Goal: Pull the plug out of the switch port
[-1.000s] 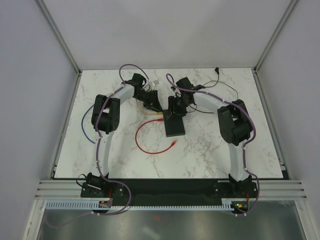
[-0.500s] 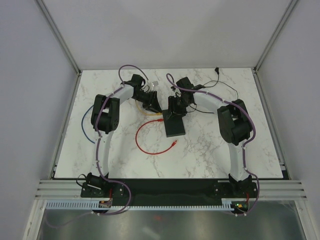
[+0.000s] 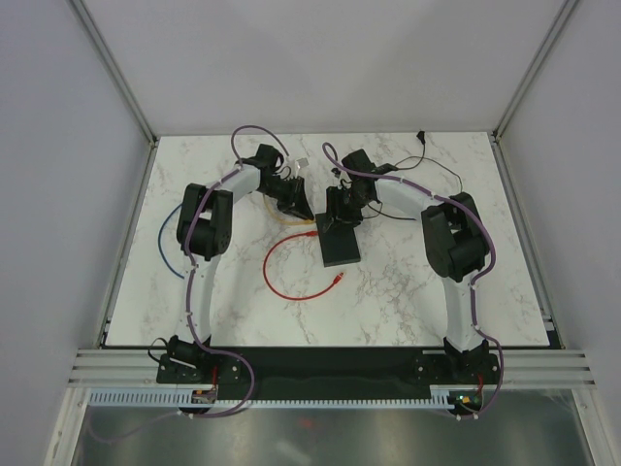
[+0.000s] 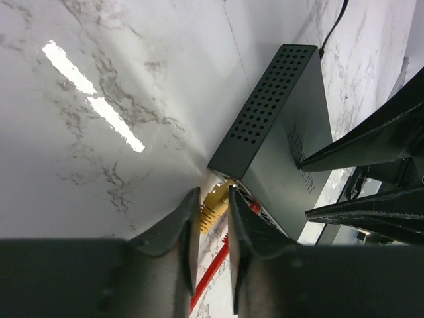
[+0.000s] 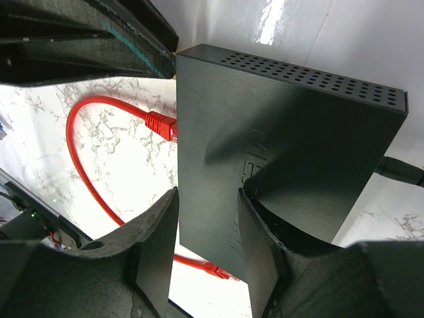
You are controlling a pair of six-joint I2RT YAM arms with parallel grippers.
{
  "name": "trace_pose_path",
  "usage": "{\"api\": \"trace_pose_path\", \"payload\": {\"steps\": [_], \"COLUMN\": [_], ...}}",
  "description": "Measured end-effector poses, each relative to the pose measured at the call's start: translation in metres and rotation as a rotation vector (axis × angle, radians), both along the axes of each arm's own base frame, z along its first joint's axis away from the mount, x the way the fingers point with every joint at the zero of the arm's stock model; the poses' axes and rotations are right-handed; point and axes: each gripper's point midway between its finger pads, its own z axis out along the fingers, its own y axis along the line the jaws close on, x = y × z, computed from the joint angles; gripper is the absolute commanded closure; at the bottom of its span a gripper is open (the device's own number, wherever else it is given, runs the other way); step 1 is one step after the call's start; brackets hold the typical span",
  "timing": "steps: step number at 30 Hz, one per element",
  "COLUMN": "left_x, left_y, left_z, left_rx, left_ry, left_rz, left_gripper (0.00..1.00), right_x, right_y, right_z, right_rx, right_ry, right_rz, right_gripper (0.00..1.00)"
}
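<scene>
The black switch (image 3: 339,244) lies mid-table. A yellow plug (image 4: 213,205) and a red plug (image 5: 161,124) sit in its port side. My left gripper (image 4: 213,192) is at the port side, its fingertips closed on either side of the yellow plug. In the top view the left gripper (image 3: 297,208) is just left of the switch's far end. My right gripper (image 5: 207,193) is open over the switch (image 5: 285,132): one finger rests on the top, the other hangs at the port edge. In the top view the right gripper (image 3: 340,217) is on the switch's far end.
A red cable (image 3: 281,277) loops from the switch to a free plug (image 3: 337,279) on the marble. A yellow cable (image 3: 288,222) runs under my left gripper. A blue cable (image 3: 165,245) lies at the left. A black cable (image 3: 437,167) runs to the back right.
My left gripper has shifted slightly at the switch's port side. The switch and my right arm have not moved.
</scene>
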Motion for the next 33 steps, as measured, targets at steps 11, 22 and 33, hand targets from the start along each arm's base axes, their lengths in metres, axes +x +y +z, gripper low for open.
{"api": "trace_pose_path", "payload": {"steps": [11,22,33], "left_x": [0.0001,-0.0007,-0.0043], "left_y": [0.0011,0.001,0.0064], "left_z": [0.0016,0.0032,0.005], "left_rx": [0.126,0.196,0.298], "left_ry": [-0.052,-0.087,-0.14], "left_rz": [0.016,0.022,0.034], "left_gripper": [0.9,0.9,0.91], "right_x": [-0.0004,0.0008,0.0012], "right_y": [-0.0008,-0.0021,-0.0023], "right_z": [-0.0004,-0.0014,-0.0013], "right_rx": [-0.005,-0.015,-0.02], "right_ry": [0.007,0.011,0.01], "right_rz": [-0.011,-0.031,-0.035], "right_gripper": [0.51,0.51,0.51]}}
